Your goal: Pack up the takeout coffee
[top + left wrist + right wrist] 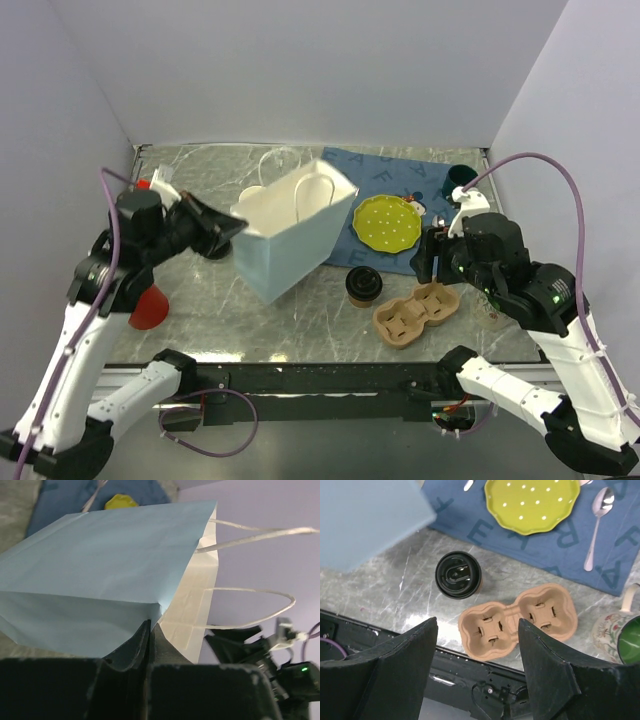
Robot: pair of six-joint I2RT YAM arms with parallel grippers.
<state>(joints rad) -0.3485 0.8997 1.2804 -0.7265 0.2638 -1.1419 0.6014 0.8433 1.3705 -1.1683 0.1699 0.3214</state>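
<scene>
Two arms working: left gripper [228, 226] pinched shut on paper bag [290, 240] rim, moving the tilted bag. Right gripper [477, 626] wide open, empty, hovering. Takeout coffee [458, 575] upright at bag's 4 o'clock, beside cup carrier [517, 621].

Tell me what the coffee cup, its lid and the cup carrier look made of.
Coffee cup: likely brown paper, matte, by its dull side. Lid: black plastic, glossy, with highlights on moulded ridges. Cup carrier: probably moulded paper pulp; tan, matte, rounded pressed wells.
</scene>
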